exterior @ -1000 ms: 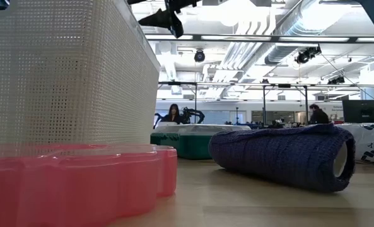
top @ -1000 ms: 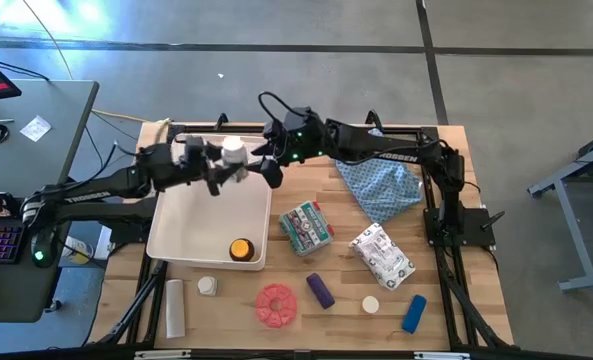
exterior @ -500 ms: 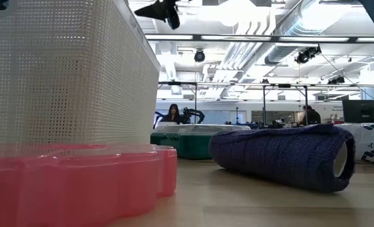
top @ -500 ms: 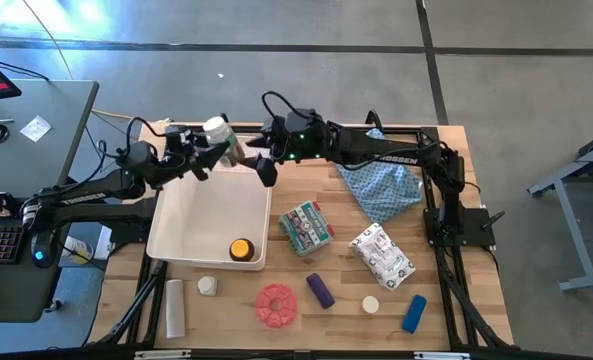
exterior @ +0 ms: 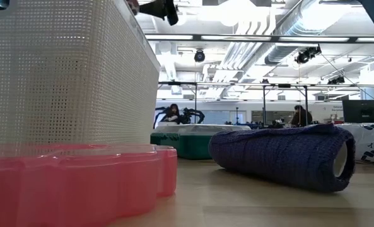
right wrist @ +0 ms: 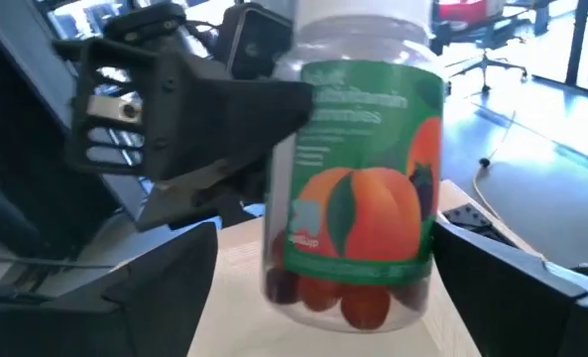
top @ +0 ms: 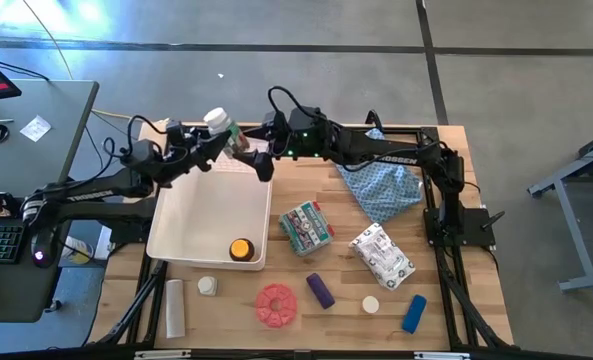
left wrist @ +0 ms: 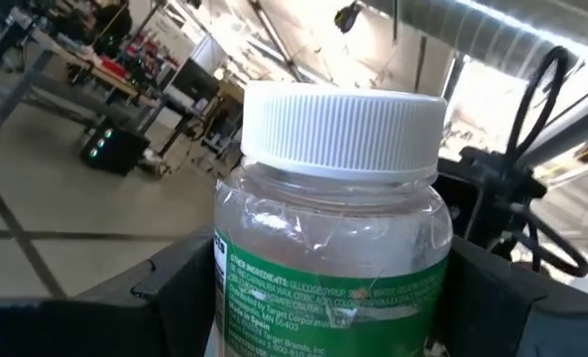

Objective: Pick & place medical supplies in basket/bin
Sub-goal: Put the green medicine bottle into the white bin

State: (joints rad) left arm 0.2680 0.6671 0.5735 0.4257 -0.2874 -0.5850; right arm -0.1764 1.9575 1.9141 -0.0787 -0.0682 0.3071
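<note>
A clear white-capped jar (top: 219,124) with a green and orange label hangs in the air above the far rim of the white bin (top: 191,232). My left gripper (top: 212,138) is shut on it. My right gripper (top: 260,160) is open just to the jar's right; in the right wrist view its fingers (right wrist: 165,288) stand on either side of the jar (right wrist: 358,169) without touching it. An amber yellow-capped bottle (top: 240,248) lies on the bin's floor at the near right corner. My left gripper pinches the jar's labelled body (left wrist: 274,288), below the white cap (left wrist: 343,124), between its two fingers (left wrist: 502,288). The fingers come about level from the table's left and lie across the jar (right wrist: 224,109). The jar is lifted clear and stands roughly upright, cap up.
On the table right of and in front of the bin lie a green-white packet (top: 306,226), a white packet (top: 382,253), a purple cylinder (top: 320,290), a blue cylinder (top: 413,313), a red disc (top: 276,304), two small white-capped jars (top: 207,286) and a blue cloth (top: 381,185).
My left gripper has carried the jar up and toward the table's far left, from over the bin's far end to above its far rim, turning as it went. The jar has drawn away from my right gripper, which has tipped upward and stayed near its place.
</note>
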